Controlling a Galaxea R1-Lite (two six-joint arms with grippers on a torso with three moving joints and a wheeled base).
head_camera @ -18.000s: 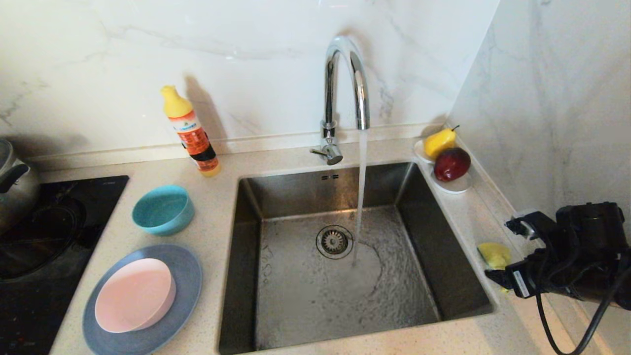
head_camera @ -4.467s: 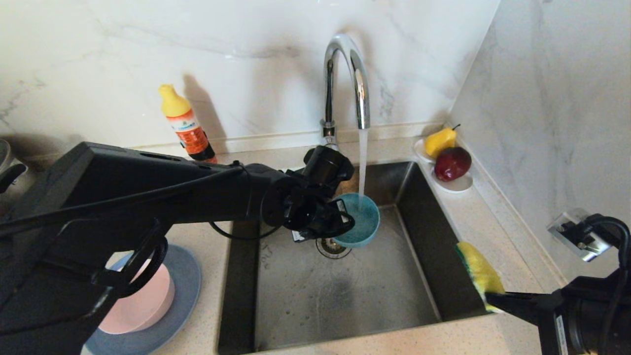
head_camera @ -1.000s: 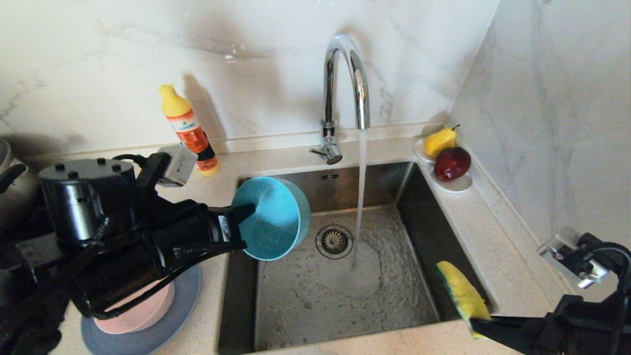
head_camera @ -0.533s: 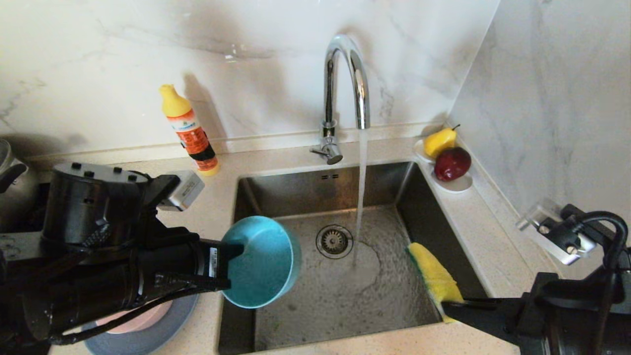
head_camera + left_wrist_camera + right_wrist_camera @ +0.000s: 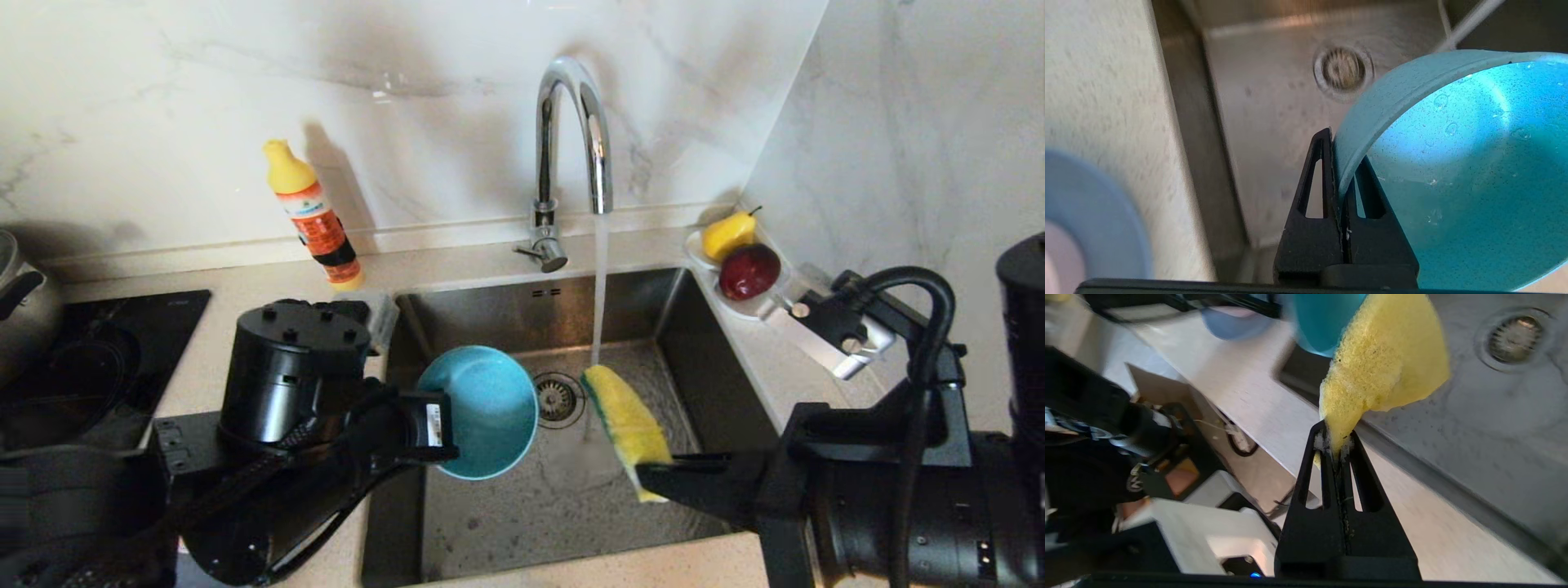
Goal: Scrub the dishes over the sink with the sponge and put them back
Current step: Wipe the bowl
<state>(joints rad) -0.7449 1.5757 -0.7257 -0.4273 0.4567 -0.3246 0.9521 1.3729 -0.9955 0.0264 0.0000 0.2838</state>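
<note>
While the tap (image 5: 571, 139) runs a thin stream into the sink (image 5: 457, 318), you have both arms over the basin. Entries run left to right in the head view.

At 9 o'clock, at the far left edge, sit a black cooktop (image 5: 98, 359) and part of a metal pot (image 5: 20, 302). At about 10 o'clock a yellow-capped orange detergent bottle (image 5: 314, 220) stands upright on the counter (image 5: 245, 282) against the wall.

Your left gripper (image 5: 445, 425) — at roughly 9 o'clock from the drain strainer (image 5: 559, 398) — has its fingers (image 5: 1316, 183) pinched together on the rim of the teal bowl (image 5: 482, 408), one finger inside, one outside. The bowl is tipped on its side over the left part of the sink, opening facing the head camera, droplets on its inner wall. The grey-blue plate (image 5: 1094, 212) shows in both wrist views, on the counter beside the sink's edge, with a blurred sliver of the pink bowl (image 5: 1051, 261) on it.

Your right gripper (image 5: 653, 474) reaches in from 4 o'clock, fingers clamped tight on the lower end of the sponge (image 5: 629, 416). The sponge stands tilted over the sink, yellow face up, green edge toward the bowl, just beside the bowl; contact cannot be told. Its top end meets the falling water.

At 2 o'clock, on the counter's back corner, a small white dish (image 5: 755, 306) holds a yellow pear (image 5: 727, 233) and a red apple (image 5: 747, 269).
</note>
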